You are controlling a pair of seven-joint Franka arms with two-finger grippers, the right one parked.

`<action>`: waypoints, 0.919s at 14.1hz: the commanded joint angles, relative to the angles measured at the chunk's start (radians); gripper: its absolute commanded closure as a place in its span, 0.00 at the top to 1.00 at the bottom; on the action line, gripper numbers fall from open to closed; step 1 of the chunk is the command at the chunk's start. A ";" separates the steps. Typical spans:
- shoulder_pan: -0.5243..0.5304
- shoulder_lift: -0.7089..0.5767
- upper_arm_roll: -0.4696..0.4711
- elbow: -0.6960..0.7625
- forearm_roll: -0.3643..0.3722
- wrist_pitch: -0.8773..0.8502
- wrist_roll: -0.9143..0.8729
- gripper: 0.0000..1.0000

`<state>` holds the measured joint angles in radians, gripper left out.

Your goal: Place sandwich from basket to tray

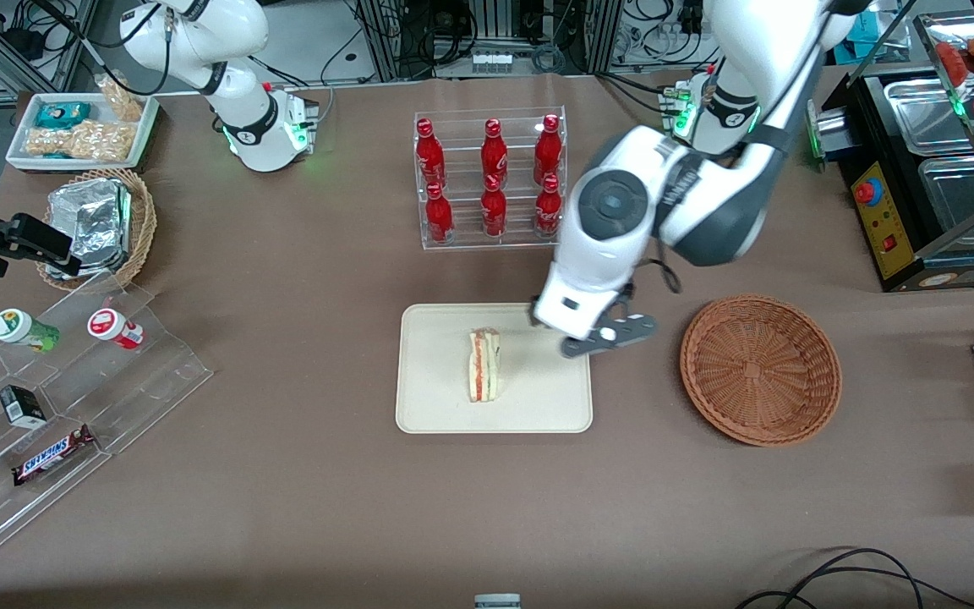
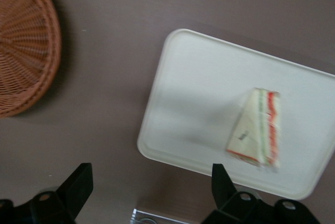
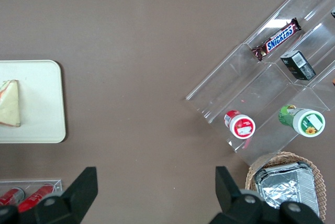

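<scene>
The sandwich (image 1: 484,365), a pale wedge with orange and green layers, lies on its side near the middle of the cream tray (image 1: 436,406). The left wrist view shows the sandwich (image 2: 257,129) resting free on the tray (image 2: 193,77). My gripper (image 2: 151,170) is open and holds nothing. It hangs above the table at the tray's corner nearest the reddish-brown basket (image 1: 759,369), on the edge farther from the front camera. In the front view the fingers show below the arm's wrist (image 1: 588,288). The basket (image 2: 26,51) shows nothing inside and stands beside the tray, toward the working arm's end.
A clear rack of red bottles (image 1: 491,178) stands farther from the front camera than the tray. A stepped acrylic shelf with snacks (image 1: 73,372), a tan basket with foil packets (image 1: 98,224) and a white snack tray (image 1: 81,127) lie toward the parked arm's end.
</scene>
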<state>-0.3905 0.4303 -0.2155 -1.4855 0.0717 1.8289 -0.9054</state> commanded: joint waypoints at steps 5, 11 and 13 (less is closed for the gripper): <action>0.263 -0.318 -0.004 -0.370 0.008 -0.043 0.357 1.00; 0.449 -0.449 -0.004 -0.374 -0.010 -0.204 0.710 1.00; 0.438 -0.493 0.065 -0.374 -0.010 -0.215 0.823 1.00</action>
<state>0.0529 0.0013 -0.1940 -1.8304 0.0719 1.6289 -0.1753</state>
